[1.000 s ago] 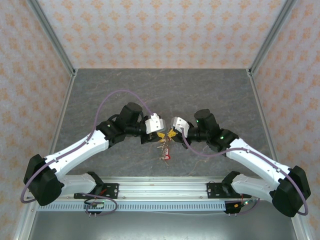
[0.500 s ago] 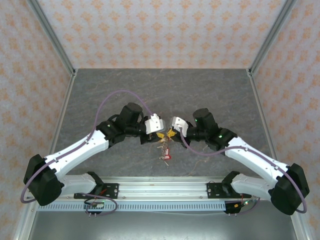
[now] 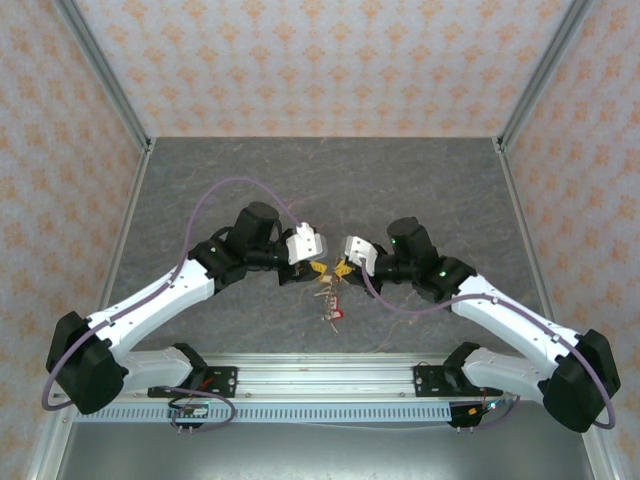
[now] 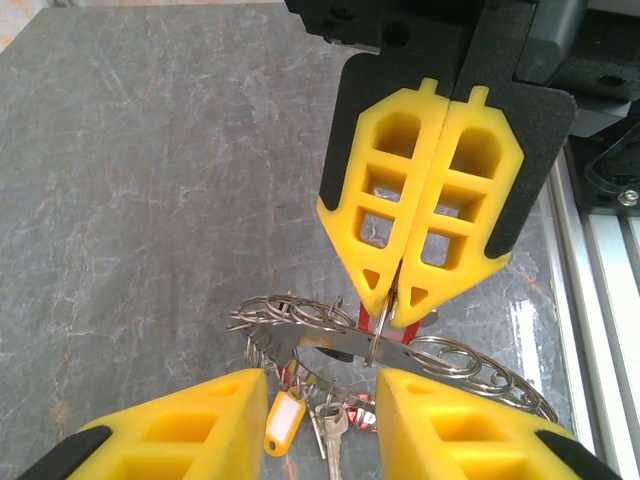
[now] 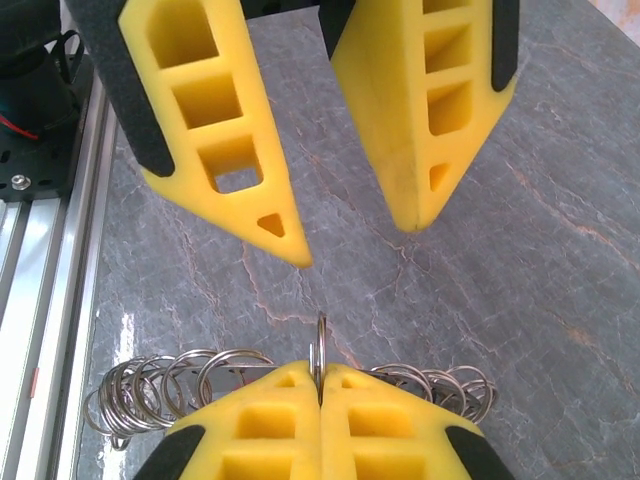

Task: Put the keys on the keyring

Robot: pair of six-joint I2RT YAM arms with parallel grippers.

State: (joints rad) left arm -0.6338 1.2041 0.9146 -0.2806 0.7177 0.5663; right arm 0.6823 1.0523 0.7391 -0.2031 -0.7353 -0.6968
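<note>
The keyring (image 4: 335, 338) is a thin metal band strung with several small wire loops, held above the table. My right gripper (image 5: 320, 368) is shut on one upright loop of the keyring (image 5: 320, 340); the left wrist view shows this gripper (image 4: 392, 300) from the front. My left gripper (image 4: 320, 385) is open, both fingers just short of the ring and not touching it. In the right wrist view it (image 5: 355, 240) hangs apart just beyond the ring. The keys (image 4: 337, 432) dangle below the ring with a yellow tag (image 4: 282, 420) and red tags (image 3: 335, 315).
The grey marbled table (image 3: 320, 180) lies beneath, with patterned walls around it. A metal rail (image 3: 320, 378) runs along the near edge, in front of the hanging bunch (image 3: 327, 298).
My left gripper has drawn slightly up and to the left, away from the right gripper. The right gripper and the hanging keys have barely moved.
</note>
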